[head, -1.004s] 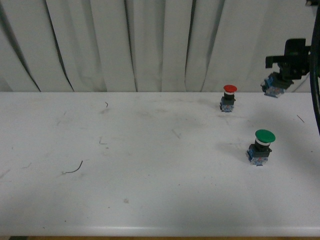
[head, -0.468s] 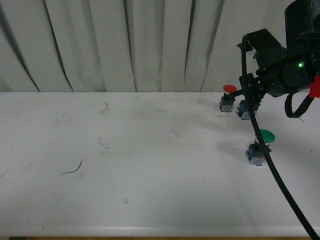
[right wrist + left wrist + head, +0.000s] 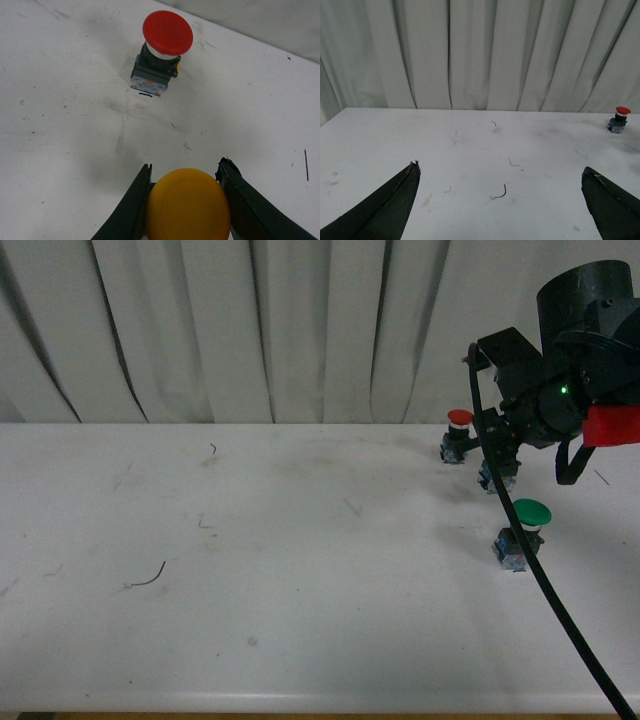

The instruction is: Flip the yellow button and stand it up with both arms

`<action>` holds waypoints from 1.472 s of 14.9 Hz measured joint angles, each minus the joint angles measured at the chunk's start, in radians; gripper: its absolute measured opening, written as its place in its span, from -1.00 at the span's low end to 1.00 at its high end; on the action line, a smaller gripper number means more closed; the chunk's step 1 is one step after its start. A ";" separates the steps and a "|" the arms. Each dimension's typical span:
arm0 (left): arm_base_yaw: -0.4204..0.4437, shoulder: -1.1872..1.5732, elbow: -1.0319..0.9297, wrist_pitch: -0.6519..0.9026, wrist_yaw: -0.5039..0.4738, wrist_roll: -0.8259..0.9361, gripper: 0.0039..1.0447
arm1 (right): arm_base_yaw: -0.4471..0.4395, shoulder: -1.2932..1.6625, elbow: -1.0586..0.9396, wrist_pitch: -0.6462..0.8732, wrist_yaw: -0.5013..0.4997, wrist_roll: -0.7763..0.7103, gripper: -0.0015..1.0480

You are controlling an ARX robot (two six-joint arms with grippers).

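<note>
My right gripper is shut on the yellow button; its round yellow cap fills the space between the two black fingers in the right wrist view. In the front view the right arm, with a red band, reaches in at the far right, and the button's blue-and-dark base hangs below the gripper, close above the white table. My left gripper is open and empty, its two black fingertips wide apart above the table; it is out of the front view.
A red-capped button stands upright at the back right, just left of the held button; it also shows in the right wrist view and the left wrist view. A green-capped button stands nearer. White curtains hang behind. A thin dark wire lies left.
The right arm has swung in from the far right edge and come down with the yellow button, from above the table's back edge to low beside the red button.
</note>
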 joint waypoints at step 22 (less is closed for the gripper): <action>0.000 0.000 0.000 0.000 0.000 0.000 0.88 | 0.039 0.089 0.054 0.029 0.077 0.064 -0.27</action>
